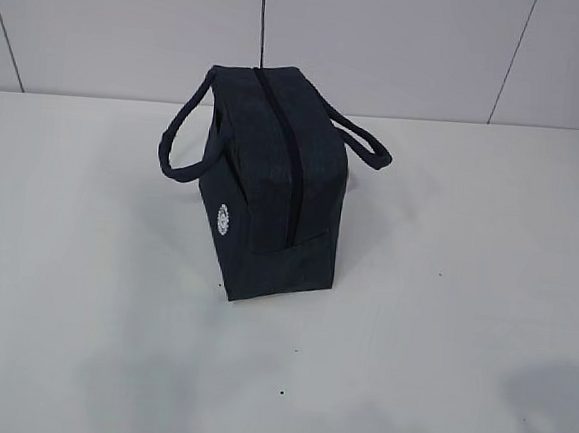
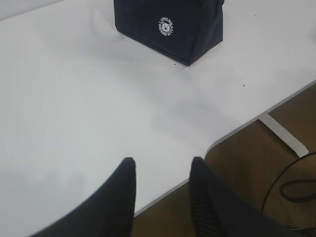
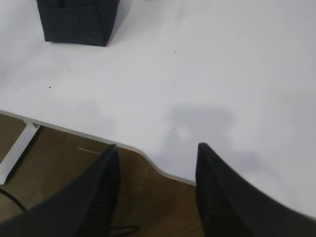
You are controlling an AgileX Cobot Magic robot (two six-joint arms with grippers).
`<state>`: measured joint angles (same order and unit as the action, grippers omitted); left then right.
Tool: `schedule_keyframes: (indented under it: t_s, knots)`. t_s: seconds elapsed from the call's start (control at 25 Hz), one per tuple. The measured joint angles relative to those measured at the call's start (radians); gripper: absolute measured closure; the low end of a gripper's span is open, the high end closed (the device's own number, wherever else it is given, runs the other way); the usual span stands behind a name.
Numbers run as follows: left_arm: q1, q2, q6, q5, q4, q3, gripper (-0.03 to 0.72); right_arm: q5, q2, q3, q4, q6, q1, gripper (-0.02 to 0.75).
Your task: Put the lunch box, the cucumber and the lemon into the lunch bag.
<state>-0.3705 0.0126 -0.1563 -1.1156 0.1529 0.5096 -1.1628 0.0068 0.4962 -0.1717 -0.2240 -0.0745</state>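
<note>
The dark navy lunch bag [image 1: 272,180] stands upright on the white table, its top zipper closed and its two loop handles out to the sides. It also shows in the left wrist view [image 2: 170,27], with its round white logo, and in the right wrist view [image 3: 76,22]. The lunch box, the cucumber and the lemon are out of view. My left gripper [image 2: 162,163] is open and empty above the table's front edge. My right gripper [image 3: 157,147] is open and empty above the front edge. Neither gripper shows in the exterior view.
The white table [image 1: 442,319] has a notched front edge [image 2: 232,131], with brown floor below. A white table leg [image 2: 284,134] and a black cable [image 2: 291,190] lie under the edge. A grey panelled wall [image 1: 403,45] stands behind the table.
</note>
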Motion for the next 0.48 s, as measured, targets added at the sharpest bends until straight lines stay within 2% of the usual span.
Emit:
schedule_keyframes:
  t_s: [0.2,0.48]
  knots:
    - [0.023,0.0,0.0,0.0,0.0,0.0,0.447,0.002,-0.016,0.0,0.002,0.0,0.002,0.363]
    - [0.255,0.0,0.0,0.001,0.0,0.0,0.449,0.004,-0.023,0.0,0.005,0.0,0.086,0.363]
